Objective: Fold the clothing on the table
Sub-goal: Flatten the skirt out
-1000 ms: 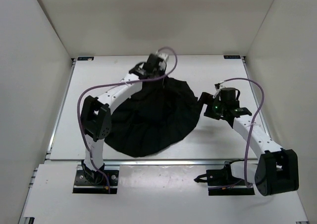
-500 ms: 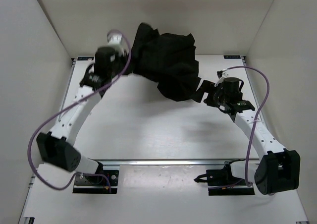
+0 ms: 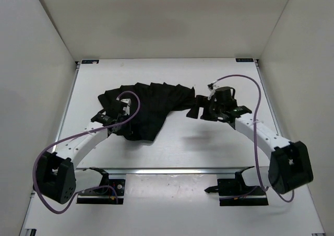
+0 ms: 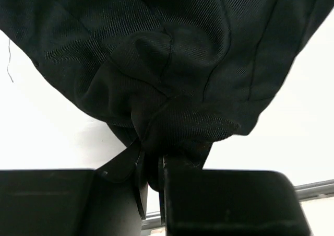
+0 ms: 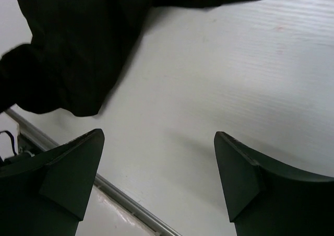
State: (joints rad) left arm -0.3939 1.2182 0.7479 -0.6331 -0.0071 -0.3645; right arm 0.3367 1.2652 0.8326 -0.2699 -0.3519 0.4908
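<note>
**Fig.** The clothing [image 3: 156, 97] is shown gathered in a creased band across the middle of the counter [image 3: 219, 147], not yet laid flat. A bunched edge near its left end is pinched between the nearly closed fingers of the left gripper [image 4: 152, 191]. The right gripper [image 5: 159, 142] is held spread just beside the garment's right end, with nothing between its fingers. The step in hand is judged to be spreading ahead of folding. Next, the right end would need to be grasped and the fabric drawn out flat.
</note>
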